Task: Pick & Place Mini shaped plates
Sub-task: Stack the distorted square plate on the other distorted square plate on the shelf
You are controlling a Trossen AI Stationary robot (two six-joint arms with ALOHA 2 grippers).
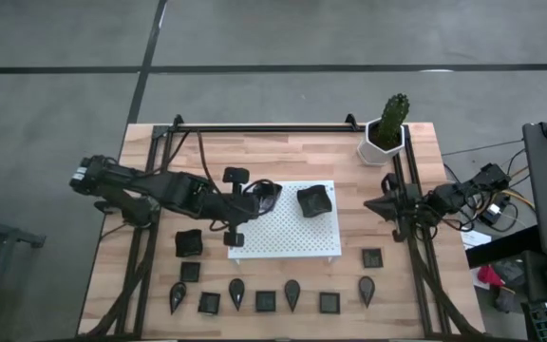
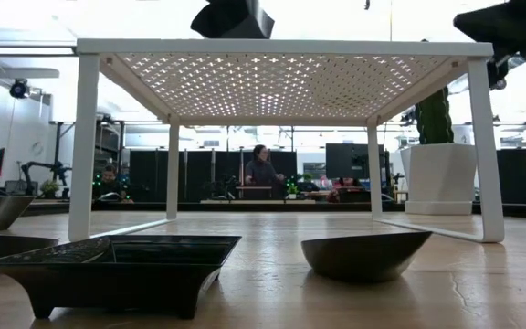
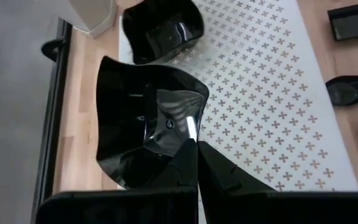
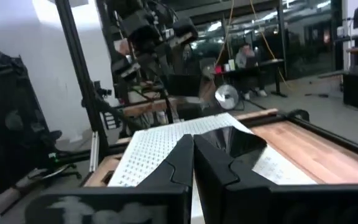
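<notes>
1. The left gripper's (image 3: pixel 194 155) fingers are clenched on the rim of a glossy black square plate (image 3: pixel 145 130), held over the left end of the white perforated board (image 1: pixel 288 233).
2. Only the left wrist view shows this pinch; the high view shows the plate partly hidden under the hand.
3. A second square plate (image 1: pixel 313 200) rests on the board.
4. The right gripper (image 4: pixel 193 152), fingers pressed together and empty, is moving at the table's (image 1: pixel 444 285) right side.
5. More small black plates (image 1: pixel 292 294) line the table's near edge.
</notes>
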